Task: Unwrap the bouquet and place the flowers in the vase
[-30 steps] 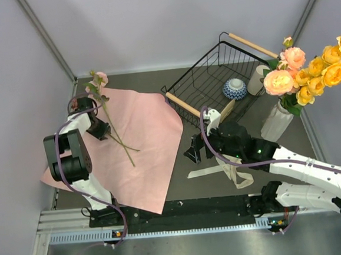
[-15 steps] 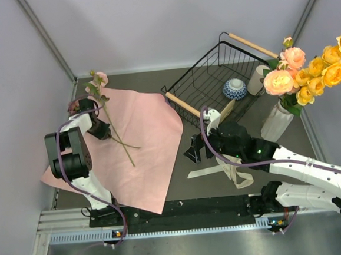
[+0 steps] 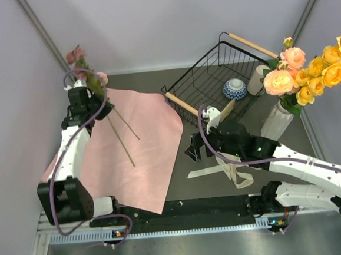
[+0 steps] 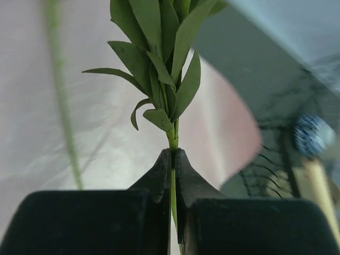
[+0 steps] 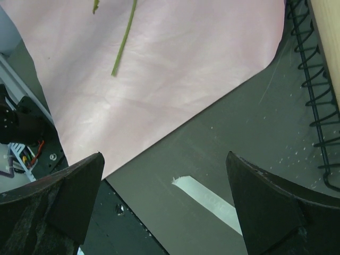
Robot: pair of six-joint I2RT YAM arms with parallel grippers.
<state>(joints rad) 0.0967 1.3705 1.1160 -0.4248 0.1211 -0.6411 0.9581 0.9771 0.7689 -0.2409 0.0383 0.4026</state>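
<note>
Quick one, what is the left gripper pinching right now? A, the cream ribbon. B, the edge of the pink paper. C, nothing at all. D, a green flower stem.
D: in the left wrist view the left gripper has its jaws closed tight on a thin green flower stem, just below a tuft of leaves.

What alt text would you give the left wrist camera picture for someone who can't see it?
The left pincer is shut on a thin green flower stem, with leaves fanning above. Blurred behind: pink wrapping paper and a blue-and-white bowl.
</note>
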